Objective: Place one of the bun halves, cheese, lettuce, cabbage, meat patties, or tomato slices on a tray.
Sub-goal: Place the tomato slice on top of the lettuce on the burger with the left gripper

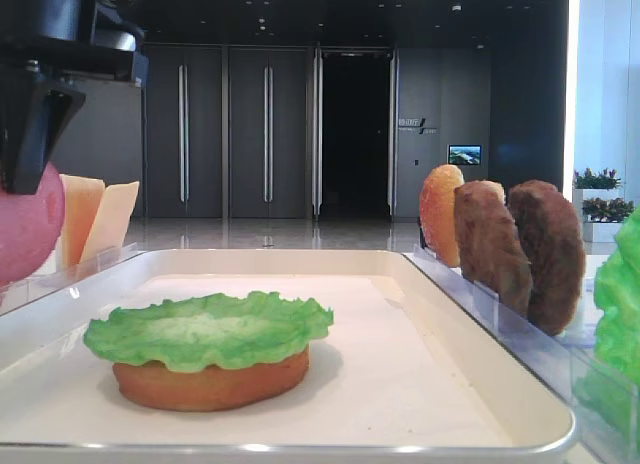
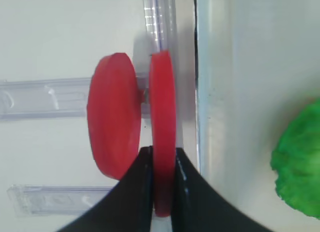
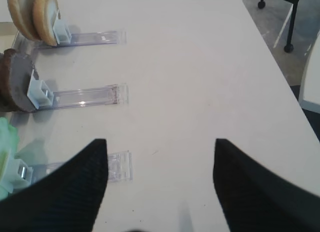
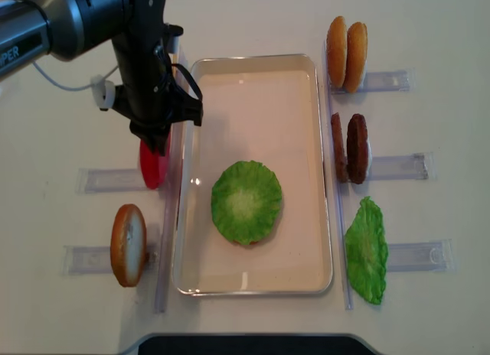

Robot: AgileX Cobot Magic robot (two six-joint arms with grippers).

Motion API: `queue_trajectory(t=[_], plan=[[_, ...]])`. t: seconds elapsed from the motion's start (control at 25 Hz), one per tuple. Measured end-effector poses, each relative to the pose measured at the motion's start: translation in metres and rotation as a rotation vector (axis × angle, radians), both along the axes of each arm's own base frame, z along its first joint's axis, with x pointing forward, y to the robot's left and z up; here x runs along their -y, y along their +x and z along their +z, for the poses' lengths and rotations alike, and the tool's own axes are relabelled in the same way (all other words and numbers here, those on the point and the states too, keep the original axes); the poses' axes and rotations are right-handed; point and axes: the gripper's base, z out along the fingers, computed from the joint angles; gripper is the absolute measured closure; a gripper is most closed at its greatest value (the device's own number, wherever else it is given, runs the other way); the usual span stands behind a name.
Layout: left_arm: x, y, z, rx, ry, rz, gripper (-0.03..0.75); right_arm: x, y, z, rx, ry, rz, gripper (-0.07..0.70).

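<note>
On the tray (image 4: 253,275) a bun half (image 1: 210,379) already lies flat near the centre, with a lettuce leaf (image 4: 246,202) draped over it; nothing else is on it yet. The next layer looks to be a tomato slice (image 2: 163,147): the left gripper (image 2: 161,192) is clamped on the edge of the slice nearer the tray, which is being lifted out of its clear rack (image 2: 159,22) just off the tray's nine o'clock rim, beside a second tomato slice (image 2: 114,117). So the pick seems made and the lift under way, while placement remains. The right gripper (image 3: 160,187) hangs spread apart over bare table (image 3: 200,67), holding nothing. In the top view the arm covers most of the tomatoes, and whether the gripped slice has fully left the rack cannot be told.
</note>
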Motion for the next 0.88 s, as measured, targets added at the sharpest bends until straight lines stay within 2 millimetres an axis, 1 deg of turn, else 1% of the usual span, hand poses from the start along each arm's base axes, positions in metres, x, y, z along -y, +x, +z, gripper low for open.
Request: queue_trajectory(t=[0.16,0.36,0.56,0.68,0.8,0.88], plan=[[0.002,-0.002,0.018,0.041,-0.052,0.010,0.664,0.000,0.000,0.000,0.000,0.000,0.000,0.167],[0.002,-0.012,0.042,0.075,-0.129,0.022,0.664,0.000,0.000,0.000,0.000,0.000,0.000,0.167],[0.006,-0.025,0.056,0.060,-0.243,0.012,0.664,0.000,0.000,0.000,0.000,0.000,0.000,0.167],[0.010,-0.040,0.056,0.049,-0.355,-0.007,0.664,0.000,0.000,0.000,0.000,0.000,0.000,0.167],[0.011,-0.054,0.046,0.060,-0.441,-0.006,0.664,0.000,0.000,0.000,0.000,0.000,0.000,0.167],[0.012,-0.059,0.038,0.066,-0.484,-0.004,0.664,0.000,0.000,0.000,0.000,0.000,0.000,0.167]])
